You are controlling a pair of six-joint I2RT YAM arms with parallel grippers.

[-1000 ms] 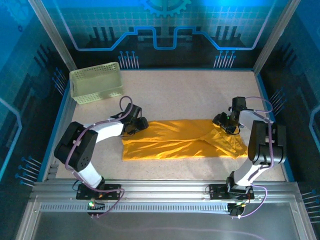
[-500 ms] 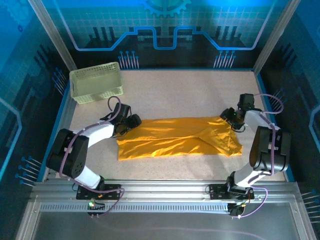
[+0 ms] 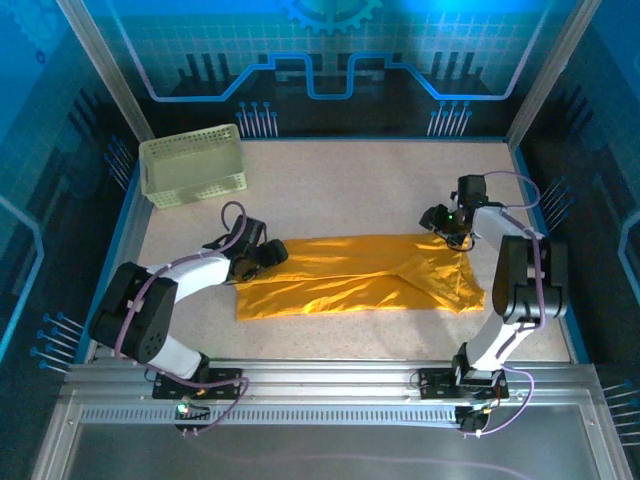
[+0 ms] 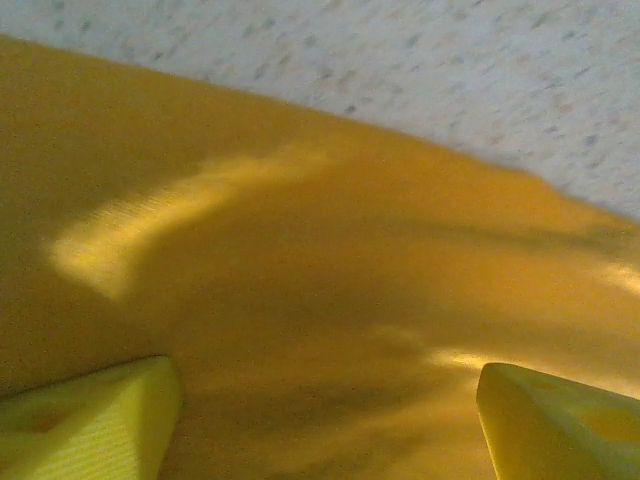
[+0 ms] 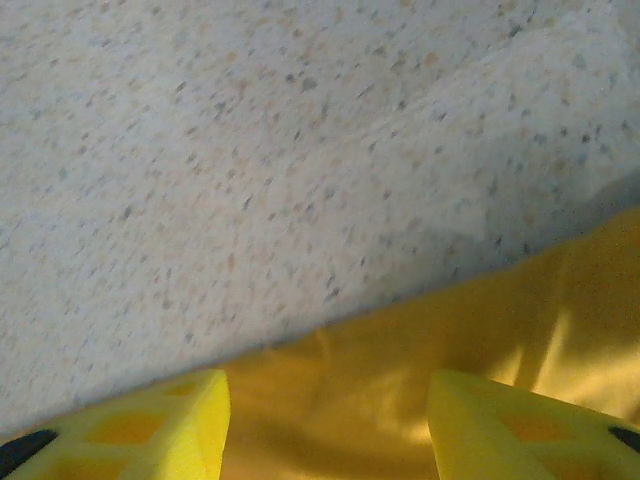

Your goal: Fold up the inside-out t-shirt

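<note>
Lying flat mid-frame in the top view: inside-out t-shirt [image 3: 350,285]. Left gripper [image 3: 268,252] at its left end, fingers spread, pinching nothing. Right gripper [image 3: 440,220] over its upper-right edge, fingers spread.

Left pincer [image 3: 270,252] and right pincer [image 3: 437,218] flank the t-shirt [image 3: 350,282].

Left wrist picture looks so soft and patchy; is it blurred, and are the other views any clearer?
Left wrist view: the t-shirt is soft and blurred, with a bright glare patch on a fold; right wrist view: the table has smeared speckles, and a shadow runs along the cloth edge; top external view: sharp, blue-tinted at the back wall, sheen on the shirt's folds.
</note>
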